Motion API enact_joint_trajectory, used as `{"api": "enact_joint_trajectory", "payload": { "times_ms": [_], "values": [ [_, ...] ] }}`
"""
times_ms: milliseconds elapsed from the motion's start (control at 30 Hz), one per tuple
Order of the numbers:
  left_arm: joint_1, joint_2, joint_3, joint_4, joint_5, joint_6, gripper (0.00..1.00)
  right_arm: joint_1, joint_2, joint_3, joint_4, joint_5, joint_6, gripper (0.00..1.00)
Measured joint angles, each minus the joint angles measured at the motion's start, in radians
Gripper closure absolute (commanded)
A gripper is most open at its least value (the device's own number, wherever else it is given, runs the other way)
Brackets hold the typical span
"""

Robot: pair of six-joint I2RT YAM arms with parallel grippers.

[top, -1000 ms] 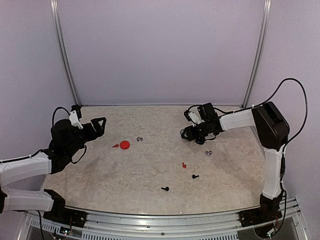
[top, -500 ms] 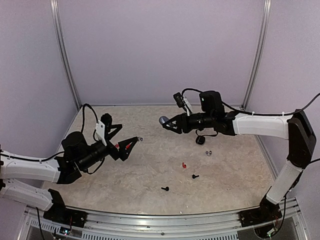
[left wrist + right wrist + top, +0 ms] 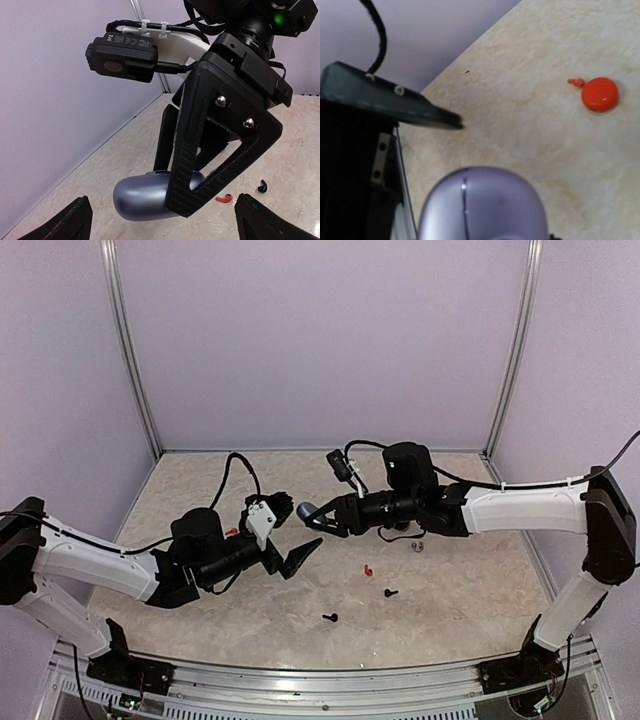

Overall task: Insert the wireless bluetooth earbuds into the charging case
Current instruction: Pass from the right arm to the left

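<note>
A silvery-grey charging case (image 3: 308, 511) hangs above the table's middle, with my right gripper (image 3: 320, 517) shut on it. In the left wrist view the case (image 3: 142, 197) sits pinched behind a black right finger (image 3: 210, 145). My left gripper (image 3: 294, 528) stands wide open facing the case, touching nothing. Its fingertips (image 3: 75, 222) show at the lower corners of that view. On the table lie a red earbud (image 3: 368, 569), two black earbuds (image 3: 390, 592) (image 3: 330, 617) and a pair of silvery ones (image 3: 418, 545). In the right wrist view the case (image 3: 482, 205) fills the bottom.
A red round case (image 3: 600, 94) lies on the table with a red earbud (image 3: 576, 81) touching its side. In the top view the left arm mostly hides them. Metal frame posts (image 3: 130, 350) stand at the back corners.
The right arm has carried the silvery case leftward and nearer to the table's middle. The left arm has swung right until its open gripper faces the case.
</note>
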Motion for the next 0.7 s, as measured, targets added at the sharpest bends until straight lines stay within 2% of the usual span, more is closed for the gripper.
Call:
{"api": "enact_joint_trajectory", "payload": {
  "times_ms": [367,700],
  "values": [
    [-0.041,0.065,0.027,0.019,-0.079,0.077,0.16,0.034,-0.002,-0.011,0.031,0.031,0.044,0.56],
    [-0.058,0.088,0.028,0.053,-0.169,0.121,0.4,0.058,-0.004,-0.011,0.035,0.056,0.051,0.53]
  ]
}}
